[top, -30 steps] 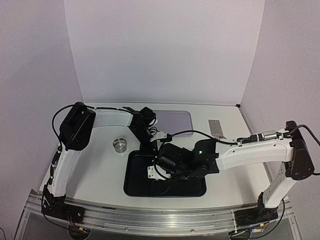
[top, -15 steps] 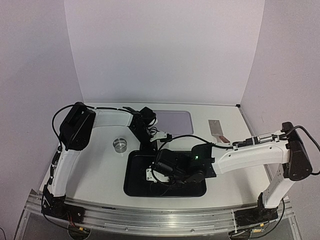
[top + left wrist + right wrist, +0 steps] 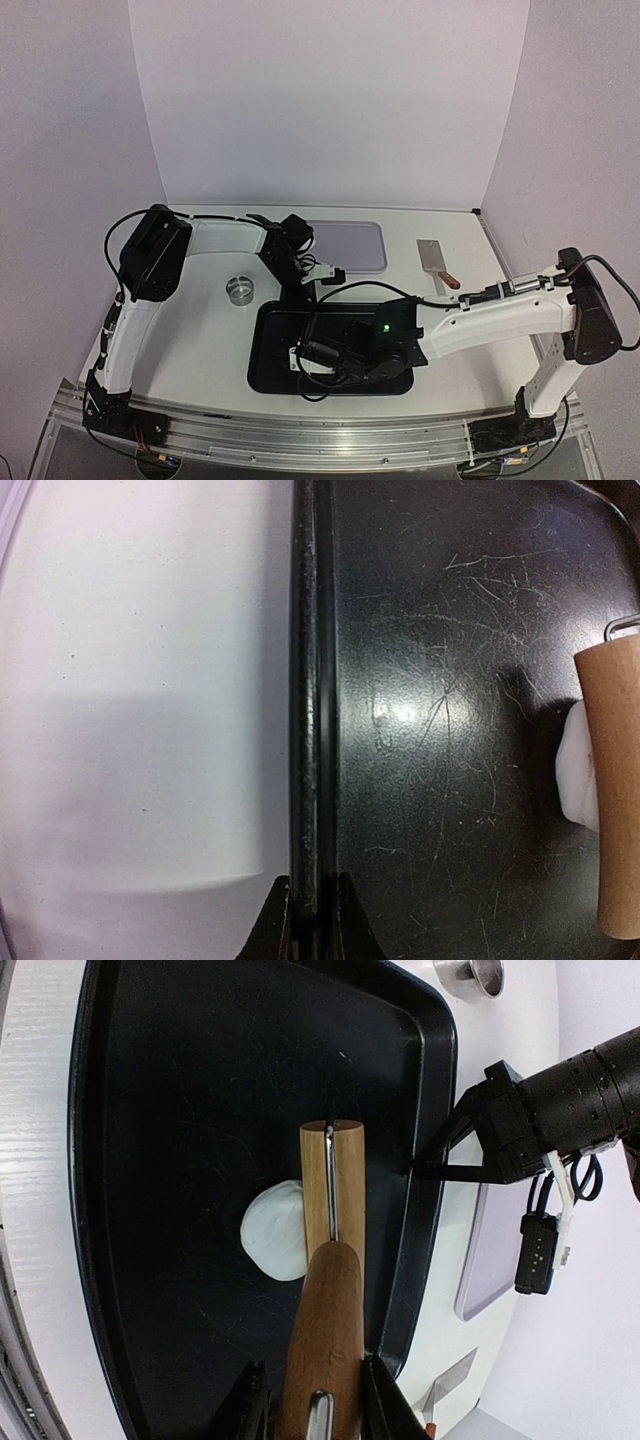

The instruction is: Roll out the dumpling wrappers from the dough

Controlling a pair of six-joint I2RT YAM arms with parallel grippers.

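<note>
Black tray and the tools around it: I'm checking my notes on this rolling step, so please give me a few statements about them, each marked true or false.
1. The left gripper is clamped on the rim of the black tray. True.
2. The right gripper holds the ring cutter. False: it grips the handle of the wooden roller. The cutter stands on the table by the tray's far left corner.
3. The roller lies over a white dough lump inside the tray. True.
4. The scraper lies in the tray. False: it lies on the table, right of the lavender mat.
</note>
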